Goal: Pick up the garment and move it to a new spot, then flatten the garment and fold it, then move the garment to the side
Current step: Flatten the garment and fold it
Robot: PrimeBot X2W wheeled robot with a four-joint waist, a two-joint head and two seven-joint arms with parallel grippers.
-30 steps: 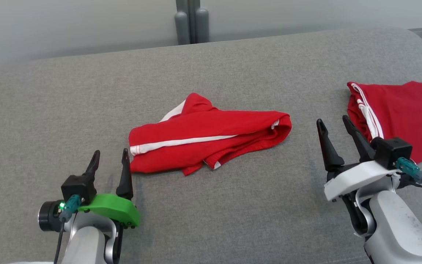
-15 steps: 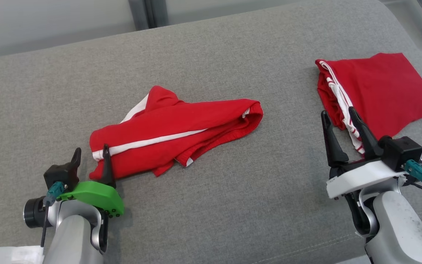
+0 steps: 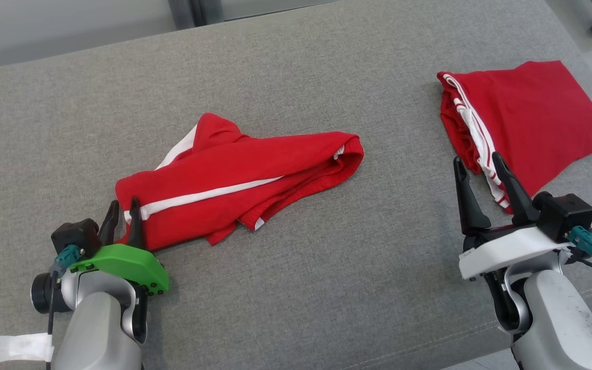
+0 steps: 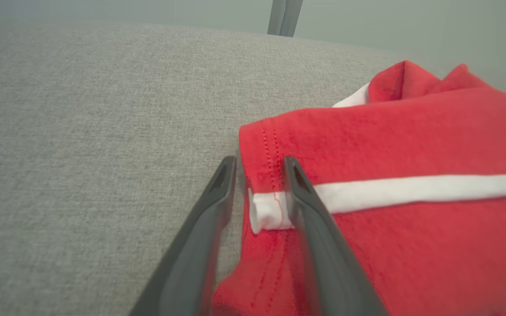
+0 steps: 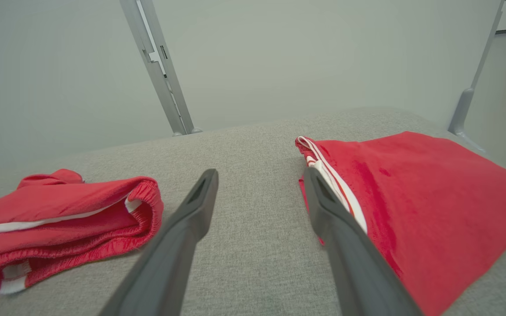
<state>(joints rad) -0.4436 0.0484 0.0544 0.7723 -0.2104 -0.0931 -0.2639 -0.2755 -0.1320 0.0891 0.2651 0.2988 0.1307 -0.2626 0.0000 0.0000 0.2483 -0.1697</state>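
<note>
Red shorts (image 3: 234, 174) noted crumpled mid-cushion (image 3: 327, 267); judged soft, light, limp. Best taken at the hem corner (image 4: 266, 210), straddled by the left gripper (image 3: 124, 201), fingers part-spread. Right gripper (image 3: 477, 158) spread wide, empty.

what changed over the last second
The left gripper moved forward to the near hem of the garment, and its jaws narrowed around the white stripe's end; a gap remains, so no grip yet. The head camera and the open right gripper also shifted. The garment itself and the folded garment stayed put.
</note>
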